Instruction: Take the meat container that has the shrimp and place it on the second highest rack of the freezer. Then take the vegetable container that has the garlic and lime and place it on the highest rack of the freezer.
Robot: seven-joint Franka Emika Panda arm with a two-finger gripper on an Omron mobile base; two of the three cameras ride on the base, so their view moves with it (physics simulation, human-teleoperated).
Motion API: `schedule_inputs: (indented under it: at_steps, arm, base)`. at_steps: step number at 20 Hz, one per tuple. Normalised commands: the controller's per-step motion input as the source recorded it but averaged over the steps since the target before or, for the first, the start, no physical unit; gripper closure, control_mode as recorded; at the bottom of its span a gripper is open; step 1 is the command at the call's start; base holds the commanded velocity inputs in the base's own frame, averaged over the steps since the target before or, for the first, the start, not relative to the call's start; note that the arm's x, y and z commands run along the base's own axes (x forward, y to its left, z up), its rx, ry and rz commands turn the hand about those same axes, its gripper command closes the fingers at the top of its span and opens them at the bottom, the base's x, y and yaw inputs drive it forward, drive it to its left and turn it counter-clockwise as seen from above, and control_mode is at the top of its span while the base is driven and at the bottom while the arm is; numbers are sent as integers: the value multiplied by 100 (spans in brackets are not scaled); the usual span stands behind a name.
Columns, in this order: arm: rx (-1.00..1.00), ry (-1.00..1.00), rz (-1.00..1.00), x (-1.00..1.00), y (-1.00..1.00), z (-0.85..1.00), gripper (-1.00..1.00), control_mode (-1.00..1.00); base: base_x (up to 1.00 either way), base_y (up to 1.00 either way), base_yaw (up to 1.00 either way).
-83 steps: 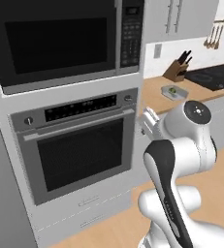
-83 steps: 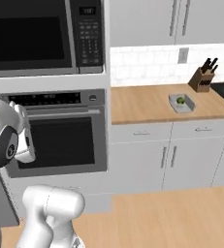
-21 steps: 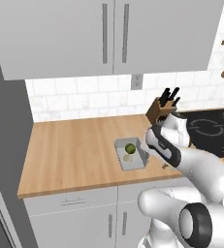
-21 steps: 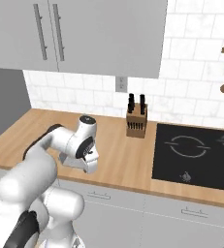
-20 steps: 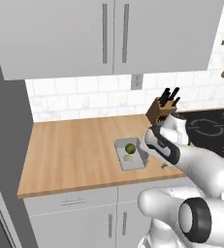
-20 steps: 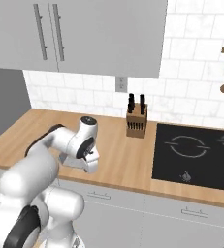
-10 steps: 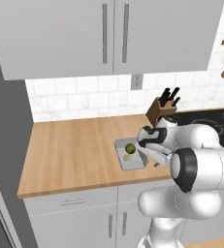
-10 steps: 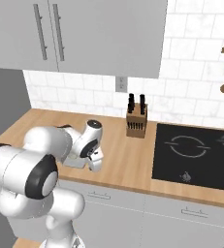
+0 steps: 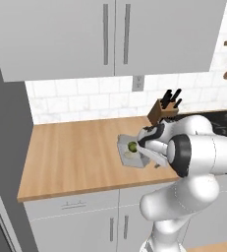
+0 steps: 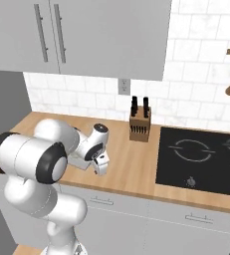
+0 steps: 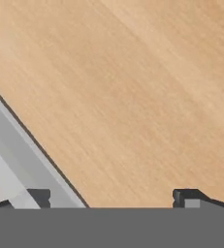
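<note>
Tool [image 11: 112,196] spread wide, low over the wooden bench [image 9: 75,157], straddling the right rim of the grey vegetable container [image 9: 126,152], gripping nothing. Container sits mid-bench, left of the knife block [image 9: 163,109]; lime [image 9: 132,145] inside, pale garlic [image 9: 130,155] just beside it on its near side. Black cooktop [image 10: 201,159] far right.

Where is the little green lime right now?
The lime sits in the grey tray on the wooden counter, in the left base view near the middle, just left of the robot's gripper and in front of the knife block.
</note>
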Motion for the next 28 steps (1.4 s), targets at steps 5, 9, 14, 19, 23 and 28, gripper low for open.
schedule_inputs:
  at_steps: [5, 9, 14, 19, 23, 28]
  arm:
    - [0, 0, 0, -4, 35, -3, -100, -100]
    - [0, 0, 0, 0, 28, 0, -100, -100]
    - [-1, 0, 0, 0, 25, -6, -100, -100]
    - [-1, 0, 0, 0, 18, -8, -100, -100]
    - [-5, 0, 2, 0, 35, -36, -100, -100]
    - [-6, 0, 1, 0, 48, -45, 100, -100]
  base:
    - [0, 0, 0]
    - [0, 0, 0]
    - [0, 0, 0]
    - [0, 0, 0]
    - [0, 0, 0]
    - [0, 0, 0]
